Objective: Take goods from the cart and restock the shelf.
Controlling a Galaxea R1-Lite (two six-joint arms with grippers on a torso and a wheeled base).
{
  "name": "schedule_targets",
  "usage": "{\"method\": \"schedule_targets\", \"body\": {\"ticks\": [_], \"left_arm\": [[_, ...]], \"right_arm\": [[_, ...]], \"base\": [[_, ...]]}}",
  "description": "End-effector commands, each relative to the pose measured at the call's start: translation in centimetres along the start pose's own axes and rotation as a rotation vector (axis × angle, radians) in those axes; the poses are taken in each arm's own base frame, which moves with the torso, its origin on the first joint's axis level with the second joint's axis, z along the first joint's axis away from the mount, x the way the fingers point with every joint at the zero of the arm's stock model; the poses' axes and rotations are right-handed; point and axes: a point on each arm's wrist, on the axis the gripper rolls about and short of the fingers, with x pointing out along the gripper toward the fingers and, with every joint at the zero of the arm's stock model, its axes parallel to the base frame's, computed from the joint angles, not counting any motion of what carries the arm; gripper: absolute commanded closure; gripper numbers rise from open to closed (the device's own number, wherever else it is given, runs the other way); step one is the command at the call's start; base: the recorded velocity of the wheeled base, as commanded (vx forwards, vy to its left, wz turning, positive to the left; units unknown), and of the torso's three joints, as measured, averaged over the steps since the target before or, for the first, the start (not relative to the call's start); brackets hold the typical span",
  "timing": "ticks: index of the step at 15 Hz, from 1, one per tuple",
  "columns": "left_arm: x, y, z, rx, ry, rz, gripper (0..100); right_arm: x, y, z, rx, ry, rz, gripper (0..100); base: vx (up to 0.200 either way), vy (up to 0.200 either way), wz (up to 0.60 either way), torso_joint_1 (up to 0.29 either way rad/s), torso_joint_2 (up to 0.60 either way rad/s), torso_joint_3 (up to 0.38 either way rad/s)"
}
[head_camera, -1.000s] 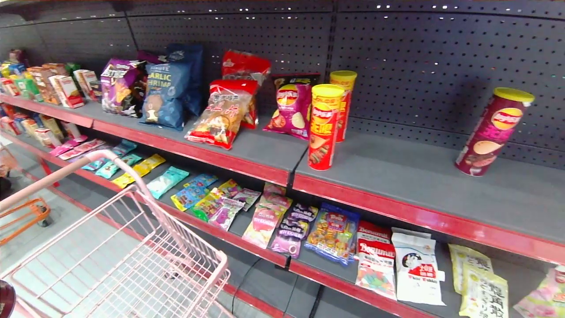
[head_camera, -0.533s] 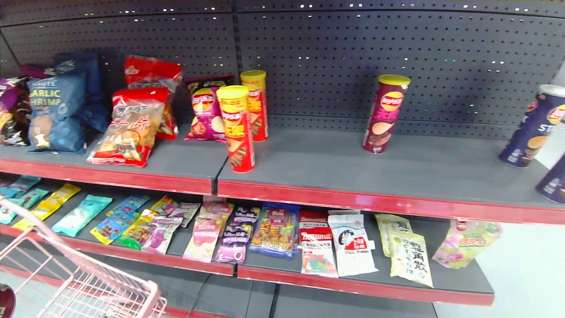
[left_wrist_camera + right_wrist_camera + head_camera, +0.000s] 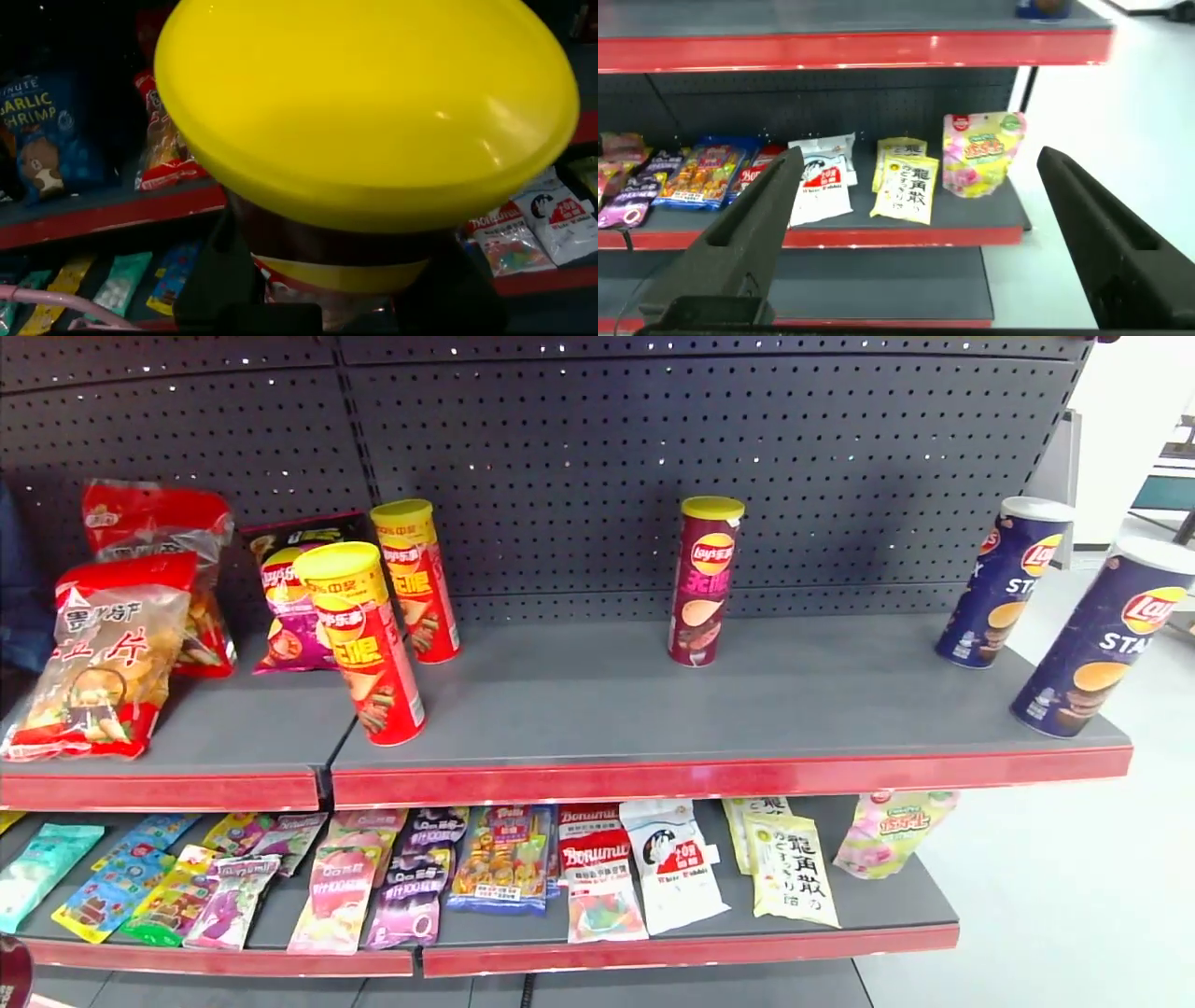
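Observation:
In the left wrist view my left gripper (image 3: pixel 332 294) is shut on a dark red chip can (image 3: pixel 336 252) with a wide yellow lid (image 3: pixel 364 103), held upright in front of the shelf. My right gripper (image 3: pixel 920 163) stands open with nothing between its fingers, level with the lower shelf (image 3: pixel 878 238). On the top shelf (image 3: pixel 728 775) stand two red cans (image 3: pixel 359 644), a dark red can (image 3: pixel 705 581) near the back, and two blue cans (image 3: pixel 1004 581) at the right end.
Snack bags (image 3: pixel 103 653) lie at the left of the top shelf. Flat candy packets (image 3: pixel 597 877) cover the lower shelf. Bare shelf board lies between the red cans and the blue cans. A pink cart bar (image 3: pixel 56 301) shows low in the left wrist view. Open floor (image 3: pixel 1074 896) lies right of the shelf.
The head camera has swung to the right: the pink cart has left the picture and the shelf's right end with the blue cans has come in. The goods themselves have not moved.

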Motion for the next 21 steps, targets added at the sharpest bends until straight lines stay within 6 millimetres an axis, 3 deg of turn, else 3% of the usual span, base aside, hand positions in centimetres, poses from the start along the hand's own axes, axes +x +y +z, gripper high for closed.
{"method": "schedule_targets", "body": {"ticks": [1,8,11,12,14,15,16,17,18,19,20,21], "left_arm": [[0.1,0.0,0.0,0.002,0.002,-0.001,100],[-1.8,0.2,-0.4,0.046,-0.074,0.009,100],[-4.3,0.1,-2.2,0.066,-0.092,0.007,100],[-4.4,0.1,-2.4,0.065,-0.085,0.010,100],[-3.9,-0.1,-2.6,0.068,-0.051,0.017,100],[-3.7,-0.1,-2.6,0.066,-0.046,0.014,100],[-3.2,-0.1,-2.3,0.065,-0.030,0.014,100],[-2.6,0.0,-1.9,0.045,-0.016,0.030,100],[-2.2,0.0,-1.7,0.033,-0.006,0.048,100],[-1.7,0.1,-1.3,0.013,-0.003,0.060,100],[-0.8,0.0,-1.0,-0.037,-0.030,0.066,100],[-0.5,-0.2,-1.4,-0.040,-0.047,0.064,100]], "right_arm": [[0.0,0.0,0.0,0.000,0.001,0.000,0],[0.0,0.0,0.0,-0.004,0.001,0.002,0],[0.0,0.2,0.5,-0.067,-0.008,0.083,0],[0.3,0.2,5.5,-0.066,-0.007,0.110,0],[4.1,0.3,12.8,-0.040,0.066,0.167,0],[5.2,0.4,13.6,-0.075,0.088,0.211,0],[7.8,0.7,14.7,-0.142,0.147,0.260,0],[11.8,1.2,16.4,-0.148,0.186,0.293,0],[14.6,1.9,17.0,-0.134,0.202,0.329,0],[16.6,2.7,17.4,-0.125,0.196,0.364,0],[20.4,3.8,17.1,-0.129,0.178,0.390,0],[22.7,4.3,16.5,-0.134,0.169,0.396,0]], "base": [[0.200,0.000,0.00,0.007,0.00,-0.002],[0.029,0.000,0.00,0.000,0.00,0.000],[0.000,0.000,0.00,0.000,0.00,0.000],[0.000,0.000,0.00,0.000,0.00,0.000],[0.000,0.000,0.00,0.000,0.00,0.000],[0.000,0.000,0.00,0.000,0.00,0.000],[0.000,0.000,0.00,0.000,0.00,0.000],[0.000,0.000,0.00,0.000,0.00,0.000],[0.000,0.000,0.00,0.000,0.00,0.000],[0.000,0.000,0.00,0.000,0.00,0.000],[0.000,0.000,0.00,0.000,0.00,0.000],[0.000,0.000,0.00,0.000,0.00,0.000]]}}
